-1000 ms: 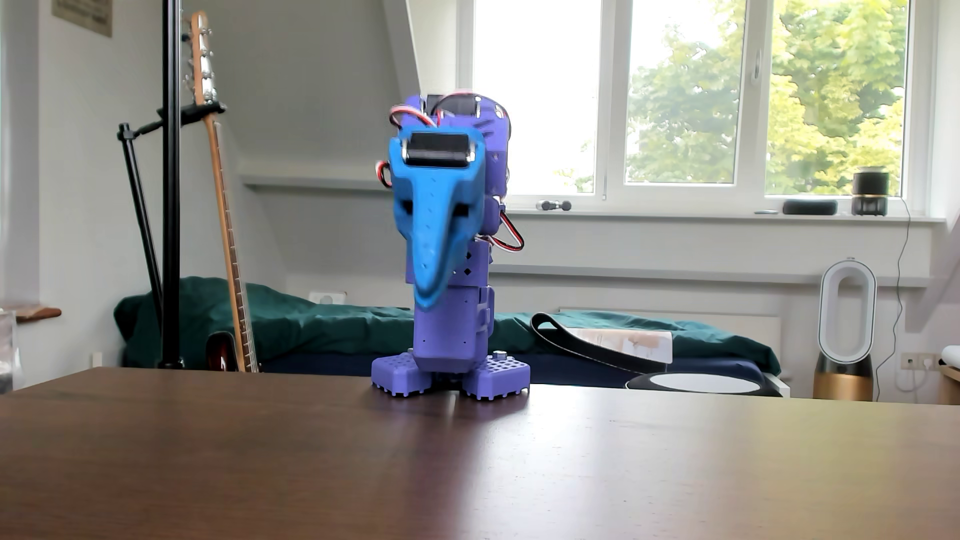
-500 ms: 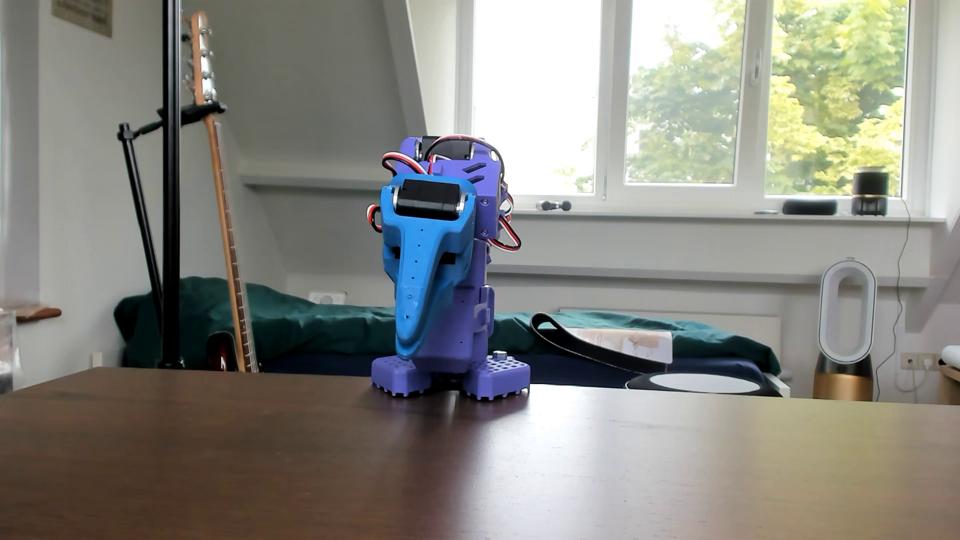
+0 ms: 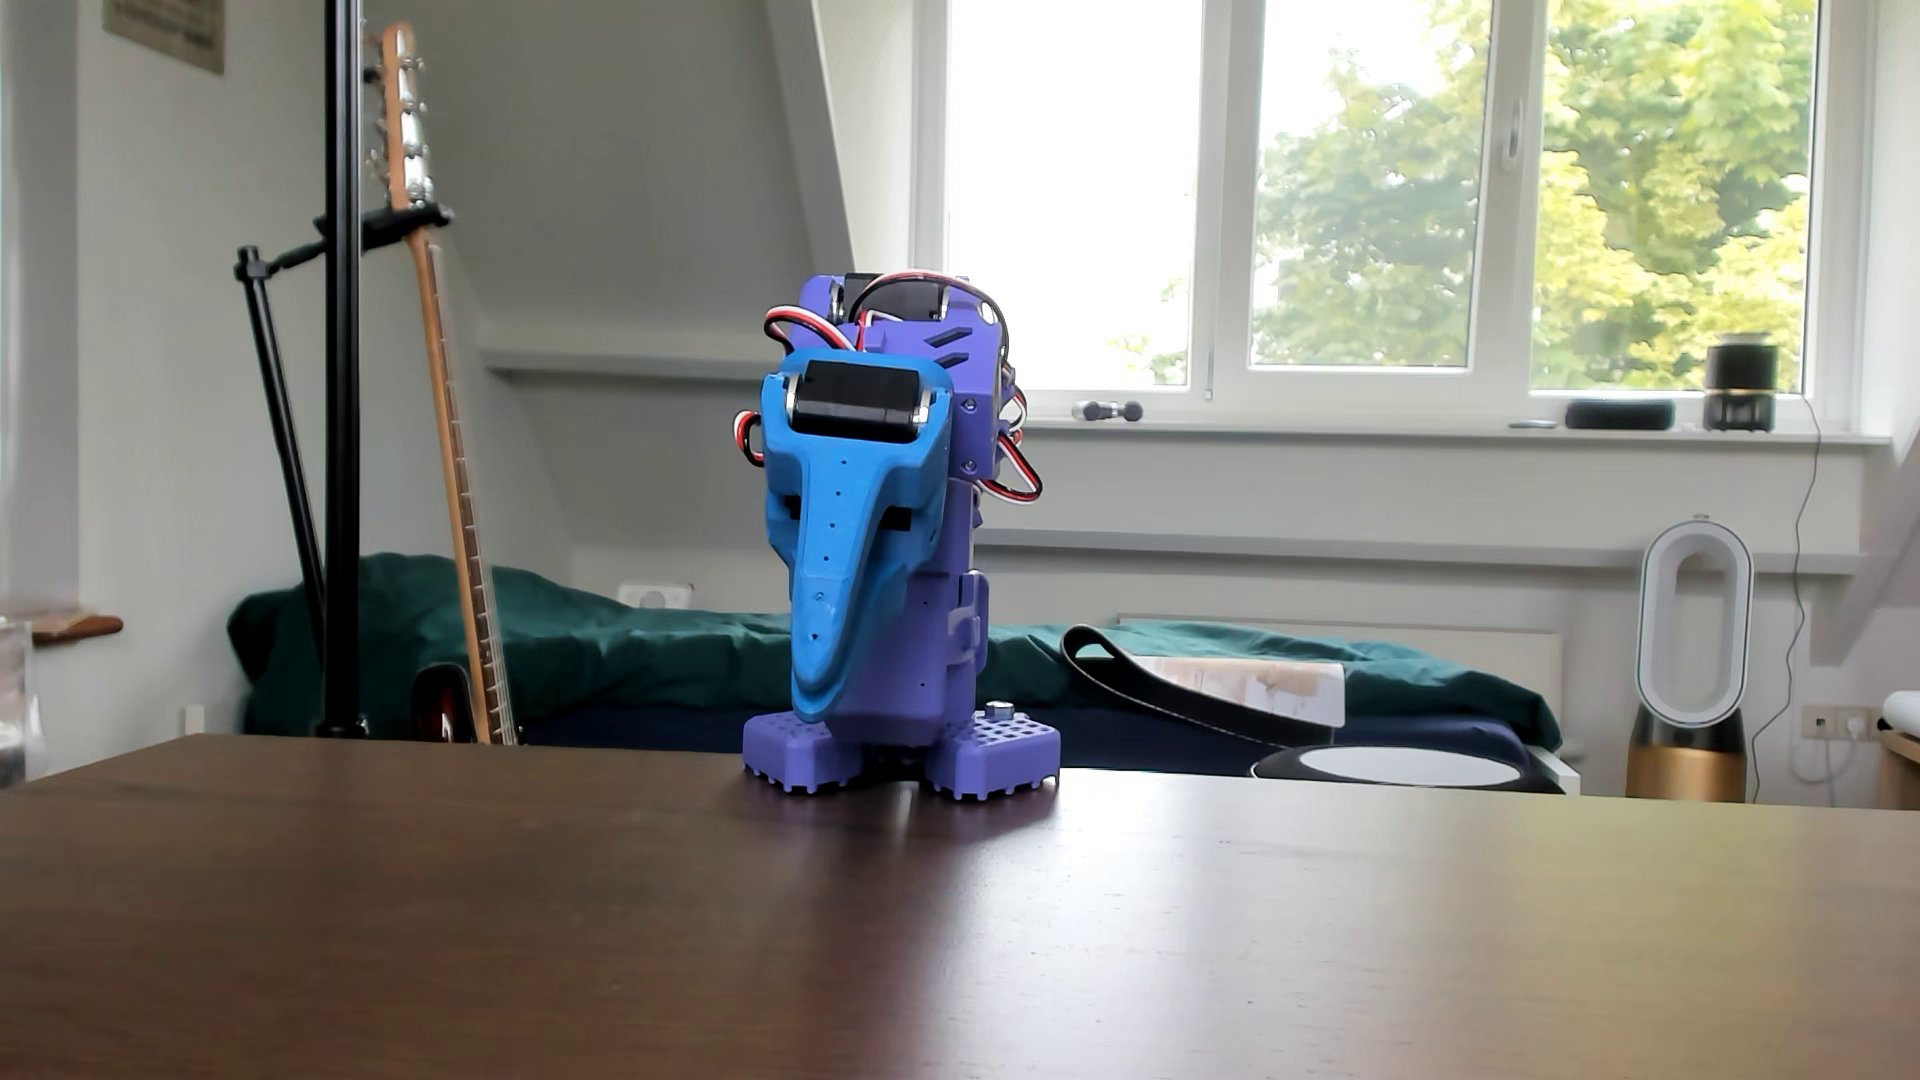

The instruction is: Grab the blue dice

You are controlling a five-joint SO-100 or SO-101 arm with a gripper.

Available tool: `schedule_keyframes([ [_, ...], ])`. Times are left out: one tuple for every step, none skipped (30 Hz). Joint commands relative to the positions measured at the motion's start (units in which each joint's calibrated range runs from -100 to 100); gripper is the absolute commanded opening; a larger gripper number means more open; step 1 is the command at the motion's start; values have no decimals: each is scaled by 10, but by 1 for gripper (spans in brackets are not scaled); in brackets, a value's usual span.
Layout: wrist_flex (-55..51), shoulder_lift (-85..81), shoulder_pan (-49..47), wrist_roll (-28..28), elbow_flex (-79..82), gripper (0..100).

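The blue dice is not showing anywhere in this view. The dark wooden table (image 3: 1351,935) is filling the foreground. The purple arm (image 3: 914,644) is sitting folded at its far edge, the blue gripper (image 3: 821,706) pointing down, fingers seemingly pressed together.

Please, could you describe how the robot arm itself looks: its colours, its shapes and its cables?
The arm is 3D-printed violet plastic on a perforated violet base. Its gripper is bright blue and tapers to a narrow tip like a long beak, with a row of small holes down the front. A black motor with metal ends sits across its top. Red, white and black cables loop at the sides.
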State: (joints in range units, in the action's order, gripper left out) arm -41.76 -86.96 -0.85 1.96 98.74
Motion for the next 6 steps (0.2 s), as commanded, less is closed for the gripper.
schedule_keyframes([
  [14,-4,2,2,-6,3],
  [14,-4,2,2,-6,3],
  [14,-4,2,2,-6,3],
  [14,-4,2,2,-6,3],
  [14,-4,2,2,-6,3],
  [14,-4,2,2,-6,3],
])
